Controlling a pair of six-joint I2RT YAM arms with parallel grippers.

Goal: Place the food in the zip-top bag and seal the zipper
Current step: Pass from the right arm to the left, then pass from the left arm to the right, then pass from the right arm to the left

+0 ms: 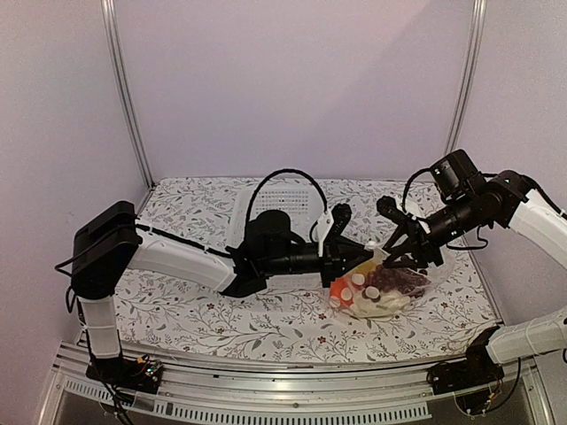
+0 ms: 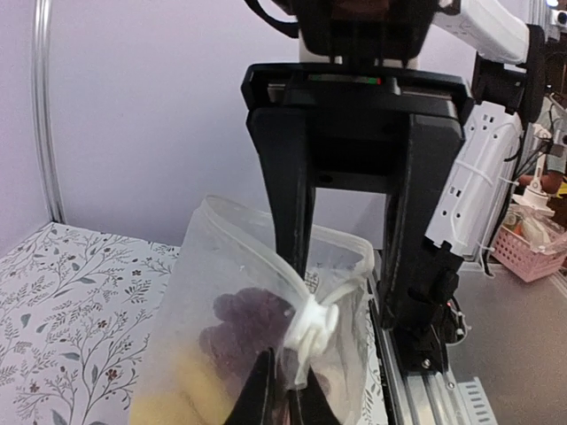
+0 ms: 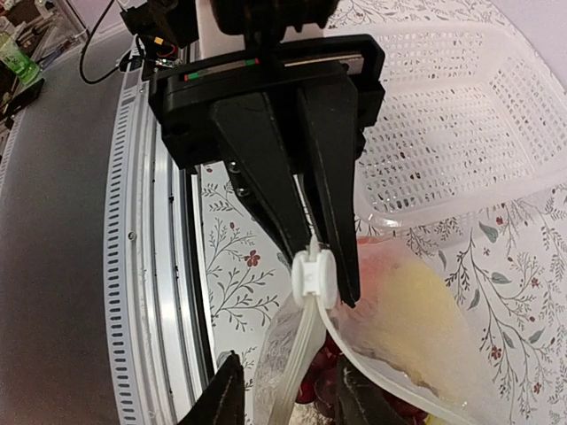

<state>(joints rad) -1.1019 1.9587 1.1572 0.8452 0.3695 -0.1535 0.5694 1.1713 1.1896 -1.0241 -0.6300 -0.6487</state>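
The zip-top bag point(image 1: 383, 290) lies on the flowered table at centre right, with red, white, yellow and dark purple food inside. In the left wrist view the grape bunch point(image 2: 237, 328) and a yellow piece point(image 2: 173, 403) show through the plastic. My left gripper point(image 1: 353, 257) is shut on the zipper at its white slider point(image 2: 310, 329), which also shows in the right wrist view point(image 3: 314, 276). My right gripper point(image 3: 288, 398) faces it, open, its fingers either side of the zipper strip point(image 3: 297, 372) without pinching it. The bag's mouth gapes beyond the slider.
The white perforated basket point(image 1: 301, 202) stands behind the left gripper and shows empty in the right wrist view point(image 3: 461, 115). The metal rail point(image 1: 266, 381) runs along the table's near edge. A pink basket point(image 2: 532, 252) sits off the table.
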